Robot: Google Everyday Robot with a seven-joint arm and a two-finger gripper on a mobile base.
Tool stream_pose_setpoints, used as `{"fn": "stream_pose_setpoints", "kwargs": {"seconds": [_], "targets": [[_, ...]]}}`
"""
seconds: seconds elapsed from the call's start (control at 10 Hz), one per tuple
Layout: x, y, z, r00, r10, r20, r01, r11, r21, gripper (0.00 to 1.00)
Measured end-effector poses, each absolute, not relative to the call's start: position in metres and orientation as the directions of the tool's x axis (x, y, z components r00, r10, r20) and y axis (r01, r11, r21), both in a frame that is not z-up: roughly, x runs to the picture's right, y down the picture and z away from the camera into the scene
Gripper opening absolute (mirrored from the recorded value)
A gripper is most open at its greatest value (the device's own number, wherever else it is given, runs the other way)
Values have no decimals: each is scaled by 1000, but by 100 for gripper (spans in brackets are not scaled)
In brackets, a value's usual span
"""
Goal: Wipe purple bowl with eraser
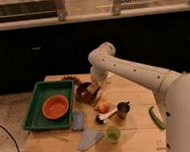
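The gripper is at the 3 o'clock rim of the bowl, which sits near table centre, just right of the tray. A pale block, probably the eraser, shows at the gripper tip; whether the tool is spread or pinching it cannot be told. Judged handling: the eraser is light, slightly soft and grippy, best held by its long flat sides so a broad face meets the bowl; the bowl looks light and rigid, liable to slide or tip if pressed at the rim. Containers: the tray holds an orange dish, seemingly empty. The bowl interior is dark and its contents are not discernible. At 5 o'clock from the bowl stands a metal cup, contents unseen, and at 6 o'clock a small green cup. A fruit lies between bowl and metal cup.
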State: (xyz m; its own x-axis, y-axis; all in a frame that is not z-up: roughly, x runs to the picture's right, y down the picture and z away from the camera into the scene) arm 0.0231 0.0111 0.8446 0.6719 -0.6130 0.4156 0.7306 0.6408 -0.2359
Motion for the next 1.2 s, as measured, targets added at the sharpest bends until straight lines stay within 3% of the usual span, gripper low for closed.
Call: {"fn": "stream_pose_setpoints", "kwargs": {"seconds": [1.2], "targets": [[-2,7,877,631,-636,445,771,579,-265,2]]}}
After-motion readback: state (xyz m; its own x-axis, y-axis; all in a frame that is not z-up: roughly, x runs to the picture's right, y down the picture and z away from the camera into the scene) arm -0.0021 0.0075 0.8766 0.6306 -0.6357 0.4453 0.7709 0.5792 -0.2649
